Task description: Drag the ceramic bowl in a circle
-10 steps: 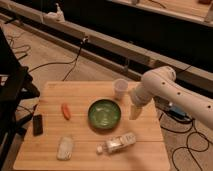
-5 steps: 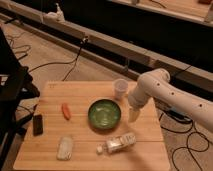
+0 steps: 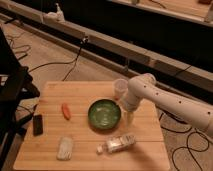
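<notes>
One wooden table point(image 3: 85, 92), gripper point(image 3: 129, 119) beside ceramic bowl point(image 3: 104, 114)

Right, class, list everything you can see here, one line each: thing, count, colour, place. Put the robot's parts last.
Wooden table: one, light brown, centre.
Round glossy ceramic bowl: one, green, mid-table.
Small translucent cup: one, whitish, behind the bowl, near the far edge.
Small elongated item: one, orange, left of the bowl.
Flat rectangular object: one, black, left edge.
Rectangular pad: one, whitish, front left.
Plastic bottle: one, clear, lying in front of the bowl.
Cables: several, dark, floor.
Robot arm: one, white, from the right.
Gripper: one, pale, beside the bowl's right rim.
</notes>
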